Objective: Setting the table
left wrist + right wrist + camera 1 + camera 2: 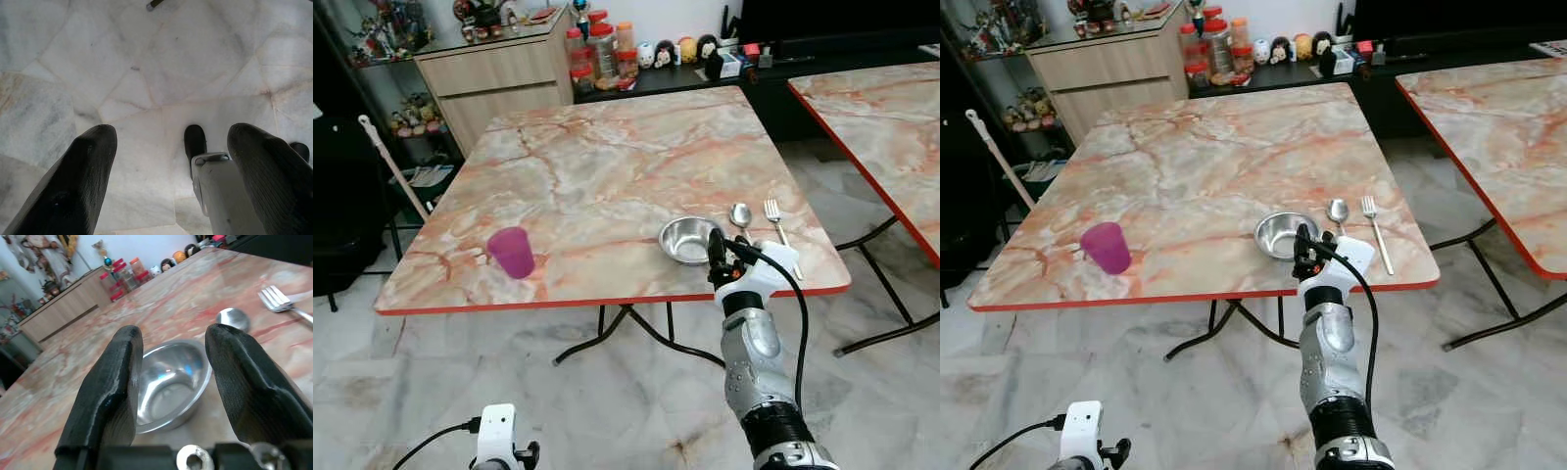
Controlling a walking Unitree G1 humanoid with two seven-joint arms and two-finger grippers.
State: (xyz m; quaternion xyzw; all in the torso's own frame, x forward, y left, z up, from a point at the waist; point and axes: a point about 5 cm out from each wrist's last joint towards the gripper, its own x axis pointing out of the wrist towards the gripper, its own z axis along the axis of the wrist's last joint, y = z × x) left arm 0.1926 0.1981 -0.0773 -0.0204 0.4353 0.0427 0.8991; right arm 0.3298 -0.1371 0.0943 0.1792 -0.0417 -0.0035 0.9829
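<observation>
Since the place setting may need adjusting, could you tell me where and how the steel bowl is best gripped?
Grip the steel bowl by its thin near rim, one finger inside and one outside, coming from the table's front edge. It sits upright and looks empty, the spoon lies close on its far right, and the right gripper is open right at that near side.

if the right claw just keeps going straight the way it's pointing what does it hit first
Most likely nothing on the table: the right claw is open and aimed about level, above the steel bowl's near rim at the table's front edge. The spoon and fork lie off that line.
</observation>
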